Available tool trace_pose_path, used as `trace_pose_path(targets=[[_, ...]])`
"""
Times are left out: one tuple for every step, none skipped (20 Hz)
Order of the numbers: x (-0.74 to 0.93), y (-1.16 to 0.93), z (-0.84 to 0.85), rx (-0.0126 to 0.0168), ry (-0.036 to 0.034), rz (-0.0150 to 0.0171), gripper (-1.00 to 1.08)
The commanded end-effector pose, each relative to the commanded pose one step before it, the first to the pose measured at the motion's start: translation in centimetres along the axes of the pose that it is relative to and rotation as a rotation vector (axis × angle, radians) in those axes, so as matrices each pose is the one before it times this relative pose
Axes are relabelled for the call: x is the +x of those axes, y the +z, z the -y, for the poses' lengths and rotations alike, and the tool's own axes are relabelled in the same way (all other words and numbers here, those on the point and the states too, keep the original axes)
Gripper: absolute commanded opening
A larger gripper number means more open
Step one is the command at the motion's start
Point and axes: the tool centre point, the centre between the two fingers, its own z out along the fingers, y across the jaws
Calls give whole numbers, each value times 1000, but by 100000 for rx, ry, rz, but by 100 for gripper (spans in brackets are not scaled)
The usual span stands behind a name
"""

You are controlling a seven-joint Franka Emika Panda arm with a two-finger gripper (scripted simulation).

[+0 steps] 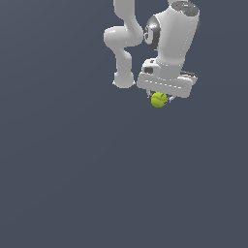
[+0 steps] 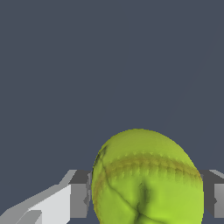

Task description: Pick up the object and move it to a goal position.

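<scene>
The object, a small yellow-green ball point(image 1: 159, 100) with thin dark curved lines, sits just under the white hand of my arm in the upper right of the exterior view. My gripper point(image 1: 160, 100) is shut on it, and the fingers show on either side of the ball. In the wrist view the ball point(image 2: 146, 179) fills the space between the two grey fingers point(image 2: 79, 194), which press against its sides. No goal marker shows in either view.
The white arm point(image 1: 127, 38) rises behind the hand in the exterior view. Around and below it lies only a flat dark grey-blue surface point(image 1: 97, 184).
</scene>
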Motion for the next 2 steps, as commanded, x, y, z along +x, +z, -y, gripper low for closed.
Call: trace_pose_path(targets=[[136,57,-26,81,87,-18,-100],[19,23,-6,0,0,0,-100]])
